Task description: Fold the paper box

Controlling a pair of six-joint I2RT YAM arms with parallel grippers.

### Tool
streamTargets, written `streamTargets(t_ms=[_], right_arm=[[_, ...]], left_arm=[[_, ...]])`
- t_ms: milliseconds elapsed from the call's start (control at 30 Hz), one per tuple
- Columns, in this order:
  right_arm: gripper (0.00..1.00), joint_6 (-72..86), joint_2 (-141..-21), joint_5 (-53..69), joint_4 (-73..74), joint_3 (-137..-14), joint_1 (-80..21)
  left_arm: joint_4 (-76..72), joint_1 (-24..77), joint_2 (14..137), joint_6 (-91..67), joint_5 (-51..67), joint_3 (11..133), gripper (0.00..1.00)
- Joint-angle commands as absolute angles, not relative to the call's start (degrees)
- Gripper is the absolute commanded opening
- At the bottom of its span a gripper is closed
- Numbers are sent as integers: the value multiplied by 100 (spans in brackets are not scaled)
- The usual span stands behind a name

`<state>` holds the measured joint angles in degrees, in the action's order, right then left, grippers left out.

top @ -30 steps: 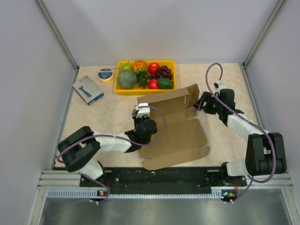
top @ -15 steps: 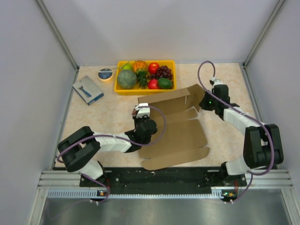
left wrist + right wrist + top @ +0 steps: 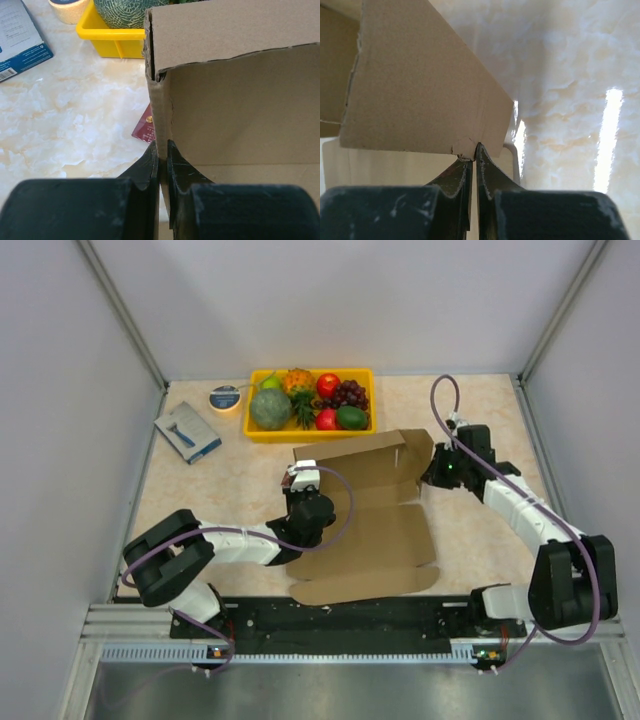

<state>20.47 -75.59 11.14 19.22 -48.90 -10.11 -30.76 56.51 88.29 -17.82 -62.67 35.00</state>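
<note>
The paper box (image 3: 365, 525) lay half-raised mid-table (image 3: 200, 500), just in front of the yellow fruit tray (image 3: 262, 434). Your left jaws pinched its upright left wall near the corner. Your right jaws pinched the raised right flap's lower corner.
</note>
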Motion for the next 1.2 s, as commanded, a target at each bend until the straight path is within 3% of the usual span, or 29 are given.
streamTargets(t_ms=[0,300,600,700,733,867,1033,1167], right_arm=[[0,2697,-7242,2449,2171,-5124,-1160],[0,3041,-6689,1883,1197,-4509,-2196],[0,2540,-6987,625,-438,-3719,-2891],[0,2348,-6970,449,-868,-3420,-2927],[0,2286,-6944,396,-1009,-3332,-2927],[0,2031,-6908,159,-1432,-3007,-2936],[0,1863,-6926,88,-1757,-2909,-2936],[0,1811,-6935,79,-1775,-2883,-2936]], left_arm=[[-3085,5687,8807,-1731,-6249,3498,0],[-3094,5766,8798,-1784,-6284,3480,0],[-3076,5818,8623,-1784,-6153,3376,0],[-3112,5818,8220,-1802,-5960,3077,30],[-3059,5810,8052,-1871,-5872,2893,46],[-2288,5827,6545,-2319,-5091,2470,68],[-1224,5818,4775,-2627,-3353,2241,74],[-48,5801,3606,-2742,-2646,2653,74]])
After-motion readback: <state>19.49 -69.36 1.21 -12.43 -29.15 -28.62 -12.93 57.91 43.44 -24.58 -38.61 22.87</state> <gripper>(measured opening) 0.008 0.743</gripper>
